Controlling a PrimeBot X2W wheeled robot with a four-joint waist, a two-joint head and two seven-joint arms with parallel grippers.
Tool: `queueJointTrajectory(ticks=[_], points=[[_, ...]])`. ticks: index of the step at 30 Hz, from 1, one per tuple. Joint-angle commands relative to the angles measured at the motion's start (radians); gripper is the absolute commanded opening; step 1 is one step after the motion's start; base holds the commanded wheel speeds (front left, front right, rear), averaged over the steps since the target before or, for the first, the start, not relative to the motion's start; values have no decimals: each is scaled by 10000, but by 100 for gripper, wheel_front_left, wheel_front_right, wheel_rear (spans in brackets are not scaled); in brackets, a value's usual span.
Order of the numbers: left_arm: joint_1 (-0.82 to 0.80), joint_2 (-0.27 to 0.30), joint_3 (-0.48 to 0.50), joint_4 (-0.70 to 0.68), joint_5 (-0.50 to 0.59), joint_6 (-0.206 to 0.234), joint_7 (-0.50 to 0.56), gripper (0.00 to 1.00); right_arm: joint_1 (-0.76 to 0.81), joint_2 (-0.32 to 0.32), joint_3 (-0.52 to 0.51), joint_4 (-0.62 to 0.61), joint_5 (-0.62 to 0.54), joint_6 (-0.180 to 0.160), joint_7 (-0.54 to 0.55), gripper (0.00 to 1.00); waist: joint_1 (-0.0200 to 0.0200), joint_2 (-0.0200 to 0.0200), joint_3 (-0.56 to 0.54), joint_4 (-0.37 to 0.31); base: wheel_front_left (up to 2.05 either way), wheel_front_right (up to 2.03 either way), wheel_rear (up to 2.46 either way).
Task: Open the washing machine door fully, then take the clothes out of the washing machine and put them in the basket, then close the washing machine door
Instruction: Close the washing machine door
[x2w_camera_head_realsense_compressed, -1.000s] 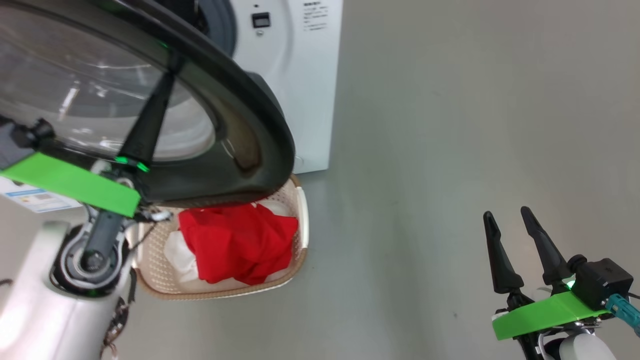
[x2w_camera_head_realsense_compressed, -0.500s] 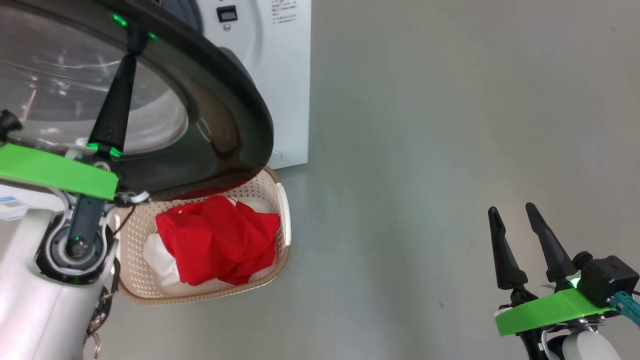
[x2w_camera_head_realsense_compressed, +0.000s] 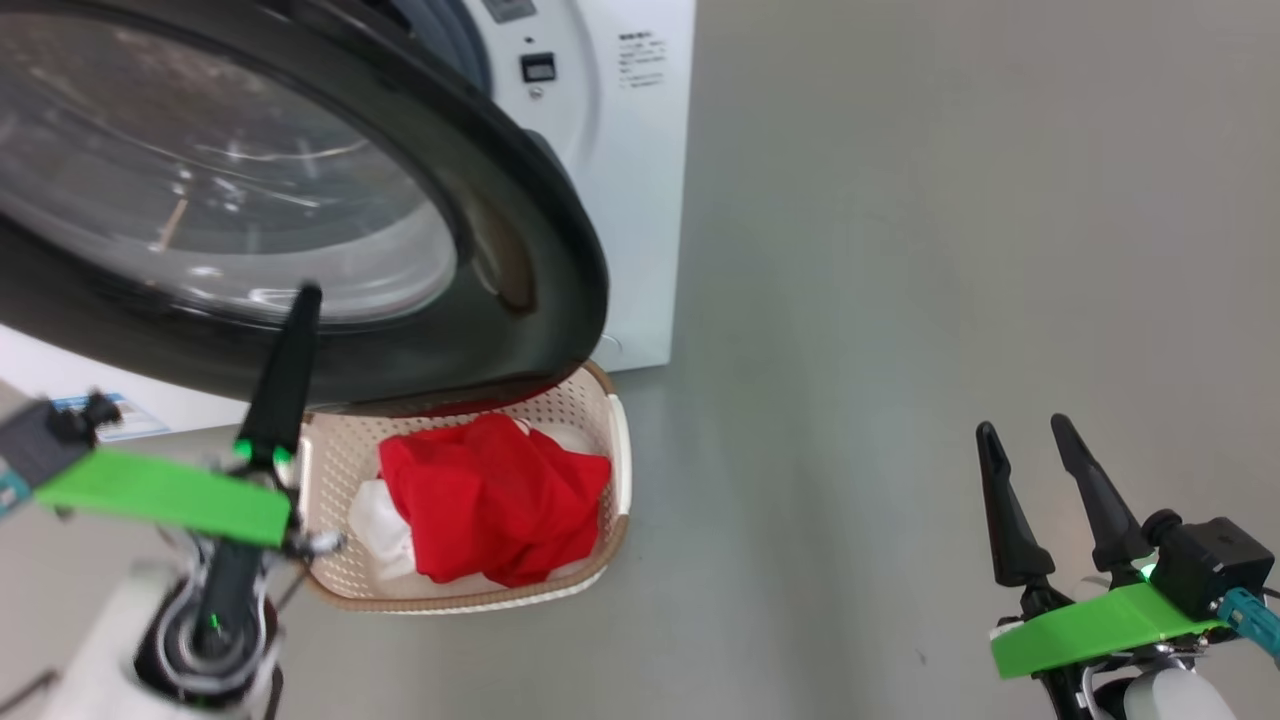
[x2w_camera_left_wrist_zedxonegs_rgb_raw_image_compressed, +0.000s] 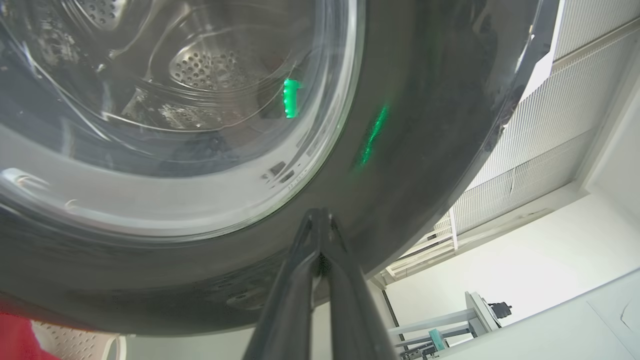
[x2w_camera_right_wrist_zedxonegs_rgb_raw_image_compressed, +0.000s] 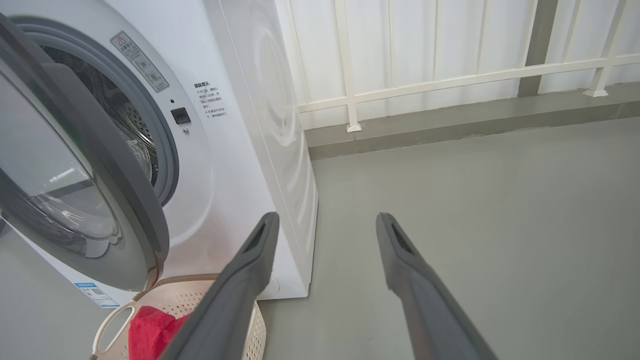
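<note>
The washing machine door (x2w_camera_head_realsense_compressed: 520, 250), with its black rim and glass bowl, stands swung out from the white washing machine (x2w_camera_head_realsense_compressed: 625, 180). My left gripper (x2w_camera_head_realsense_compressed: 306, 293) is shut and holds nothing. Its tips (x2w_camera_left_wrist_zedxonegs_rgb_raw_image_compressed: 318, 214) point at the door's lower black rim (x2w_camera_left_wrist_zedxonegs_rgb_raw_image_compressed: 400, 150), and whether they touch it I cannot tell. Below the door sits the basket (x2w_camera_head_realsense_compressed: 617, 450) with the red and white clothes (x2w_camera_head_realsense_compressed: 490, 500) in it. My right gripper (x2w_camera_head_realsense_compressed: 1022, 428) hangs open and empty over the floor at the right. The right wrist view shows the door (x2w_camera_right_wrist_zedxonegs_rgb_raw_image_compressed: 125, 200), drum opening (x2w_camera_right_wrist_zedxonegs_rgb_raw_image_compressed: 125, 130), basket (x2w_camera_right_wrist_zedxonegs_rgb_raw_image_compressed: 112, 320) and clothes (x2w_camera_right_wrist_zedxonegs_rgb_raw_image_compressed: 147, 330).
Grey floor (x2w_camera_head_realsense_compressed: 900, 300) spreads wide to the right of the washer and basket. A white railing and wall (x2w_camera_right_wrist_zedxonegs_rgb_raw_image_compressed: 450, 75) close off the room behind the machine. The basket lies partly under the door's lower edge.
My left gripper has dropped from high across the door's glass and rim to its lower rim, still shut. The head camera has shifted. My right gripper has stayed put.
</note>
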Motion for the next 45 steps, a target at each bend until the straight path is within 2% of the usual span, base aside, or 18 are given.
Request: queueJointTrajectory(ticks=[1,7,13,14,18,19,22,23,24,25,26,32,39,44,45], points=[[121,401,345,-264,-102,-67,-117,0,86,-40,197,-190,-103,65,-65,100,0,0,-251,253,0,0,0],[1271,476,269,-304,107,-67,-412,0,325,-69,192,-117,-142,65,-65,100,0,0,-617,646,0,0,0],[2277,545,158,-18,800,-67,-616,0,600,-106,120,-34,-118,65,-65,100,0,0,-1006,966,0,0,0],[2431,523,182,20,856,-67,-628,2,650,-109,106,-31,-114,65,-65,100,0,0,-1065,1012,0,0,0],[3000,384,644,174,1226,-67,-644,23,841,-125,9,-29,-98,65,-65,100,0,0,-1252,1199,0,0,0],[3145,325,822,196,1359,-67,-645,33,887,-127,-2,-31,-98,65,-65,100,0,0,-1296,1226,0,0,0],[3596,166,1225,227,1702,-67,-646,47,1042,-138,-24,-28,-96,65,-65,100,0,0,-1449,1305,0,0,0],[3747,127,1318,229,1855,-67,-647,68,1095,-142,-31,-26,-94,65,-65,100,0,0,-1499,1327,0,0,0],[3892,94,1404,238,2017,-67,-647,84,1150,-146,-39,-23,-93,65,-65,100,0,0,-1547,1350,0,0,0],[4017,70,1502,261,2210,-67,-647,96,1202,-154,-51,-19,-88,65,-65,100,0,0,-1599,1374,0,0,0],[4130,42,1593,285,2407,-67,-647,100,1251,-164,-61,-15,-81,65,-65,100,0,0,-1643,1395,0,0,0],[4662,-168,2235,298,3553,-67,-648,100,1516,-236,-121,-35,-49,65,-65,100,0,0,-1831,1460,0,0,0],[4936,-540,3092,153,5835,-67,-648,100,1644,-249,-326,-124,25,65,-65,100,0,0,-1871,1506,0,0,0],[5144,-830,3588,-147,8043,-67,-649,100,1656,-244,-504,-214,33,65,-65,100,0,0,-1894,1491,0,0,0],[5144,-830,3588,-147,8043,-67,-649,100,1656,-244,-504,-214,33,65,-65,100,0,0,-1894,1491,0,0,0]])
